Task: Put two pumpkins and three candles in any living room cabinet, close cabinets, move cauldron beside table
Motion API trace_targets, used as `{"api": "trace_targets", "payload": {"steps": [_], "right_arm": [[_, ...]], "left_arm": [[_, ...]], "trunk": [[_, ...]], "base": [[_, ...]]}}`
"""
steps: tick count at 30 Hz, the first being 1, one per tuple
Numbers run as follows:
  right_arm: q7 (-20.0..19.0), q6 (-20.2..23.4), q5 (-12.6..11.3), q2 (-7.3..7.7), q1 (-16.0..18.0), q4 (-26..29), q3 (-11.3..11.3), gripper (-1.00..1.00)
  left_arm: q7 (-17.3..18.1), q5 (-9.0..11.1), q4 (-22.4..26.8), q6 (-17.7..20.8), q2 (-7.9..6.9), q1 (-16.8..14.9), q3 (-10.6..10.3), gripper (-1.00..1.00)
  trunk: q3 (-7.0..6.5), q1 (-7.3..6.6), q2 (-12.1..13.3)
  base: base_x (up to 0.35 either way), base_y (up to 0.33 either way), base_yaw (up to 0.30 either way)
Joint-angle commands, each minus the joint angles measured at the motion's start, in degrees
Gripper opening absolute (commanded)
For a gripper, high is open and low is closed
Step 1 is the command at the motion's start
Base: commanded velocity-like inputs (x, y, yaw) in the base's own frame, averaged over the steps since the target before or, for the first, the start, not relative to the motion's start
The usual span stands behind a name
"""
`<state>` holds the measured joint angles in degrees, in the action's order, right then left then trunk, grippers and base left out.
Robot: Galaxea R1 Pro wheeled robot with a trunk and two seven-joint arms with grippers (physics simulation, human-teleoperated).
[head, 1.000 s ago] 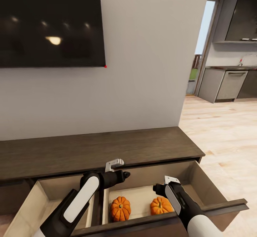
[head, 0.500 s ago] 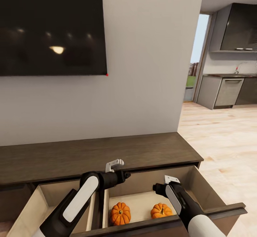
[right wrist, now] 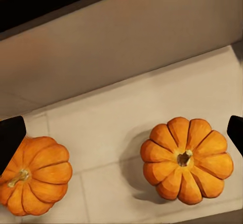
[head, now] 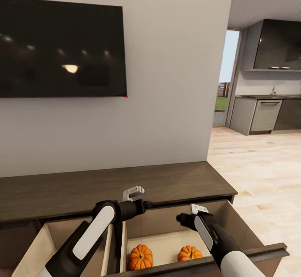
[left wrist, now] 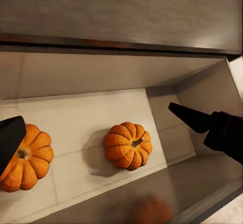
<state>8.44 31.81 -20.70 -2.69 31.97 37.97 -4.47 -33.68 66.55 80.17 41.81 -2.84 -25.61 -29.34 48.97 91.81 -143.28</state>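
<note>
Against the wall, under a dark television, the long dark-brown cabinet is seen with two drawers pulled out side by side. At the left, the pale inside of the left drawer is only partly visible behind the left arm, so its contents cannot be told. The left hand is held above the divider between the two drawers; the left wrist view shows its two fingertips set wide apart with nothing between them. In the right drawer, both pumpkins are resting on the pale floor: the left pumpkin lies near the drawer's left wall and front edge, and the right pumpkin lies near the front edge towards the middle, well apart from the first. The right hand is poised over the back half of that drawer, its fingertips likewise spread and empty, as the right wrist view shows. Further right, a kitchen is seen through the opening.

The pumpkin step is judged done. No candles are seen in these pictures; whether any lie in the left drawer cannot be told. Both drawers are left to be pushed shut, and the cauldron is yet to be set beside the table
</note>
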Motion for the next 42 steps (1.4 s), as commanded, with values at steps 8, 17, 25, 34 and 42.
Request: {"api": "trace_targets", "payload": {"steps": [8, 17, 25, 34, 42], "right_arm": [[0.52, 0.18, -0.73, 0.05, 0.02, 0.04, -0.19, 1.0], [0.52, 0.18, -0.75, 0.05, 0.02, 0.0, -0.19, 1.0], [0.52, 0.18, -0.75, 0.05, 0.02, 0.02, -0.19, 1.0], [0.44, 0.09, -0.75, 0.06, 0.02, 0.09, -0.19, 1.0], [0.43, 0.01, -0.75, 0.05, 0.02, 0.09, -0.19, 1.0]], "left_arm": [[-0.59, 0.63, 0.11, -0.04, -0.81, -0.06, 0.7, 1.0], [0.51, 0.69, 0.46, 6.35, -2.74, -0.06, 9.11, 1.0], [1.3, 0.68, 0.3, 7.79, -3.1, -0.06, 11.33, 1.0], [1.34, 0.6, 0.17, 7.85, -3.05, -0.06, 11.42, 1.0], [1.34, 0.59, 0.16, 7.85, -3.04, -0.06, 11.41, 1.0]], "trunk": [[-1.59, -0.8, 1.25], [-3.2, -2.77, 4.86], [-4.64, -4.53, 8.06], [-5.0, -4.97, 8.87], [-5.0, -4.97, 8.87]], "base": [[0.0, 0.0, 0.0], [0.0, 0.0, 0.0], [-0.133, 0.058, 0.0], [-0.013, 0.019, 0.0], [0.029, 0.0, 0.0]]}}
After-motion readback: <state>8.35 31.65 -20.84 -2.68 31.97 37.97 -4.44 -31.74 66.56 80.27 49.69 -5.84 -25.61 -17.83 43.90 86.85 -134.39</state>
